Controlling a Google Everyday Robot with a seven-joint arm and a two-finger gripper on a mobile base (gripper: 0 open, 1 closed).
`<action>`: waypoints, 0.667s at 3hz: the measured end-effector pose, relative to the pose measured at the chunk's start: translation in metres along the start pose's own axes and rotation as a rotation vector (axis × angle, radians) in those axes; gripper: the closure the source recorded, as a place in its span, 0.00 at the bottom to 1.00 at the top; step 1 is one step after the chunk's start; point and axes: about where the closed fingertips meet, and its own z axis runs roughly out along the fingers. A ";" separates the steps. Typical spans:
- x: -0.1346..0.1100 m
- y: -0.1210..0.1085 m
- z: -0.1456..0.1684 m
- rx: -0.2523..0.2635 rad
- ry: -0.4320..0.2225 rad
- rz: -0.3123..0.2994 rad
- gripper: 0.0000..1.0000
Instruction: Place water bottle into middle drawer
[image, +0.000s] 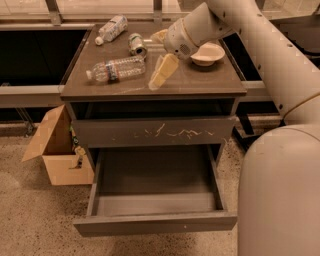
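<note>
Over the middle of the cabinet top (200, 82) we see the gripper (155, 61), fingers spread wide and empty. Near it, toward the left edge, the water bottle (117, 69) lies on its side. Below, the middle drawer (155, 223) stands pulled out.

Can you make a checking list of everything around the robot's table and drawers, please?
Surface: dark grey cabinet top, holding four items.
Job's things: long clear crinkled water bottle lying on top; wide grey middle drawer pulled open, nothing inside.
Clutter: shorter white-labelled bottle, metal can, white bowl on top.
Gripper: cream gripper over top, between water bottle and white bowl.
Cables: nothing seen.
Surroundings: open cardboard box on speckled floor, left.
</note>
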 end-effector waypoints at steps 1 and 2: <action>-0.009 -0.012 0.029 -0.025 0.021 -0.058 0.00; -0.024 -0.028 0.051 -0.025 0.015 -0.111 0.00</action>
